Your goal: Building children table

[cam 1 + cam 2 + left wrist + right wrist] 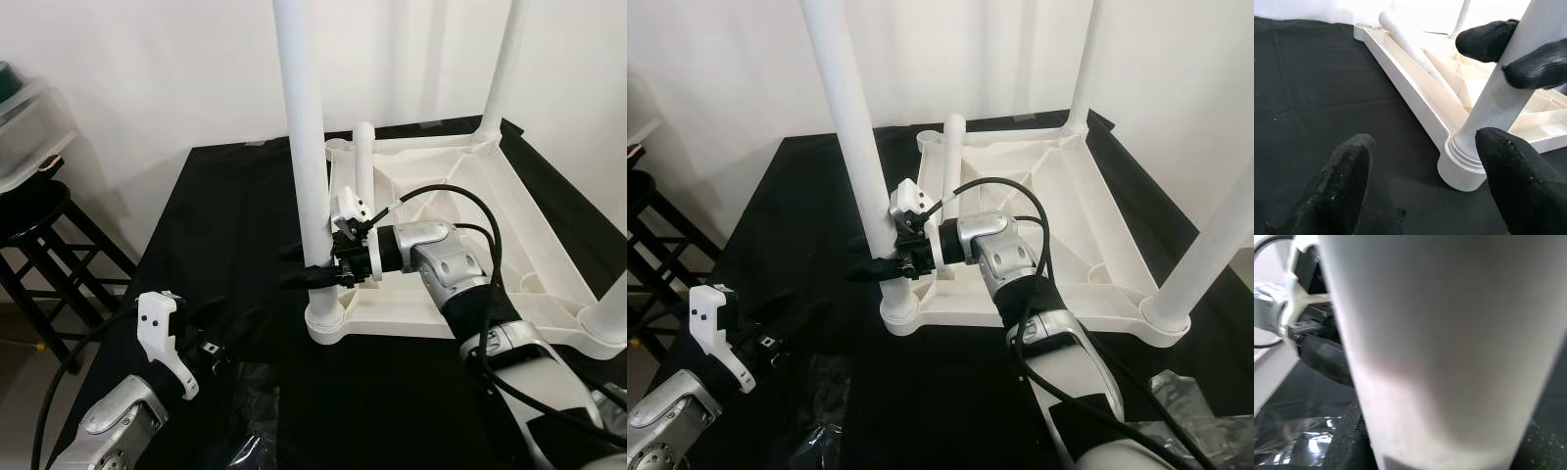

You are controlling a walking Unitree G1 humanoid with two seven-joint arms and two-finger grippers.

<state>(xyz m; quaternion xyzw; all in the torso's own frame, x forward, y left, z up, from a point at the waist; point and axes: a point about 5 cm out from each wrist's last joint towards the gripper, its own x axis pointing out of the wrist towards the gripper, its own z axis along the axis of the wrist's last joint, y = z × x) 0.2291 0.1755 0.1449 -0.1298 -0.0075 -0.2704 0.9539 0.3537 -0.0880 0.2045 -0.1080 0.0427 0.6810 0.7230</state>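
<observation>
Left gripper (230, 328) fingers apart, right gripper (299, 266) clasping leg (309, 157), four legs counted.

No text, label, brand, number or sign can be read anywhere in these views. The white plastic table parts, the black cloth and the robot's arms carry no legible marking.

one tabletop (549, 255), four legs (306, 147), one stool (39, 211)
</observation>
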